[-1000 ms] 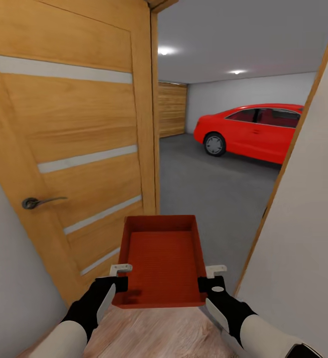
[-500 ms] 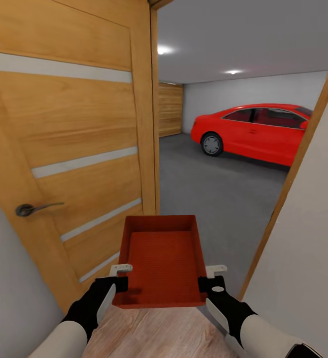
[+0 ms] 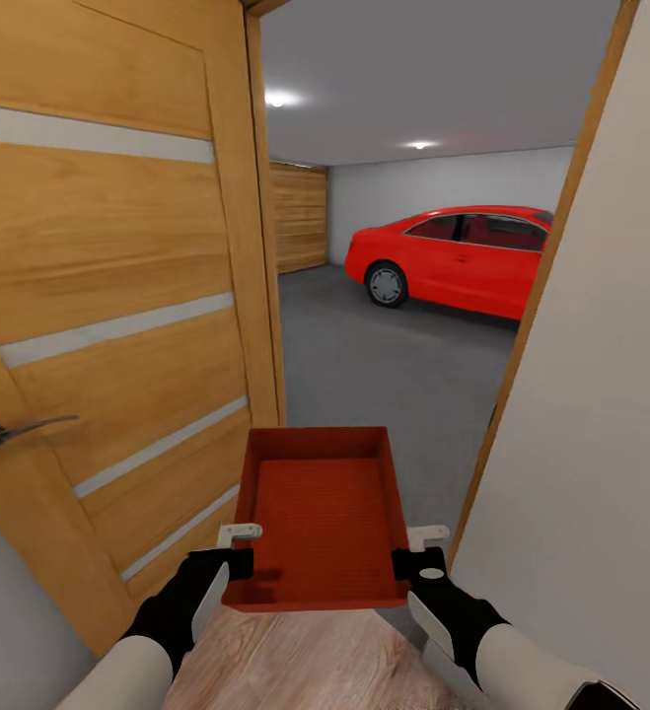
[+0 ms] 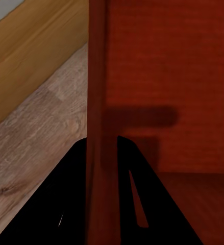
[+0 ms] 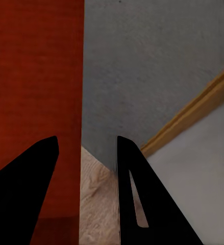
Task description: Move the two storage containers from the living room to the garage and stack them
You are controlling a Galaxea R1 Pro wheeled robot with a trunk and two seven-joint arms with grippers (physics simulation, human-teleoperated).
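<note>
An empty red-orange storage container hung in the doorway between the left gripper and right gripper, each clamped on a side wall, above wood planks before the garage floor.

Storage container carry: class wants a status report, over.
Left pincer and right pincer shut on storage container. Crossing garage doorway. Door close left, wall close right.

Open wood door left, white wall right; beyond: grey concrete floor, red car, two ceiling lights.
</note>
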